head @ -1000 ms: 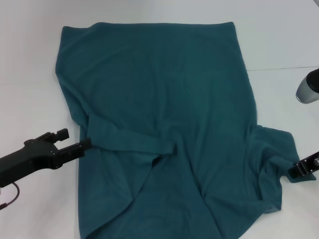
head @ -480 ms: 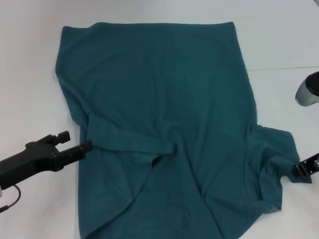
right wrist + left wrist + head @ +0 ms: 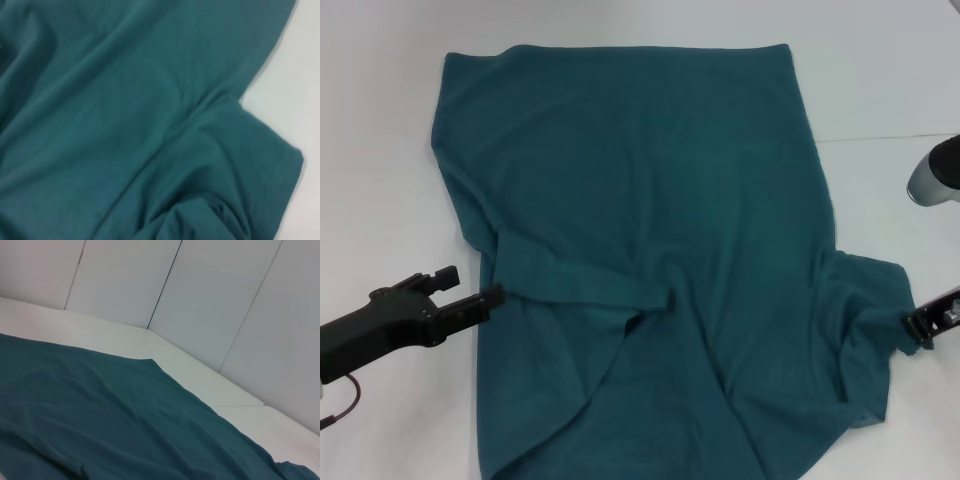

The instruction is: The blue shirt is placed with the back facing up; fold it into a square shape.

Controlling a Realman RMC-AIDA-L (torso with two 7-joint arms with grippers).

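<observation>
The blue shirt (image 3: 650, 200) lies spread on the white table, plain side up, with its left sleeve folded inward across the body as a band (image 3: 585, 285). My left gripper (image 3: 470, 285) hovers just off the shirt's left edge, beside that folded sleeve, open and holding nothing. My right gripper (image 3: 918, 325) is at the tip of the rumpled right sleeve (image 3: 870, 300), pinching its edge. The right wrist view is filled by wrinkled sleeve fabric (image 3: 150, 125). The left wrist view looks across the shirt (image 3: 100, 410) toward the back wall.
White table (image 3: 380, 150) surrounds the shirt on the left, far and right sides. A grey segment of my right arm (image 3: 935, 178) hangs over the table's right side. Wall panels (image 3: 210, 300) stand behind the table. The shirt's near part runs off the bottom of the head view.
My left gripper has stayed by the shirt's left edge. My right gripper has shifted mainly up the picture at the sleeve tip, and the sleeve corner has shifted left and a little up.
</observation>
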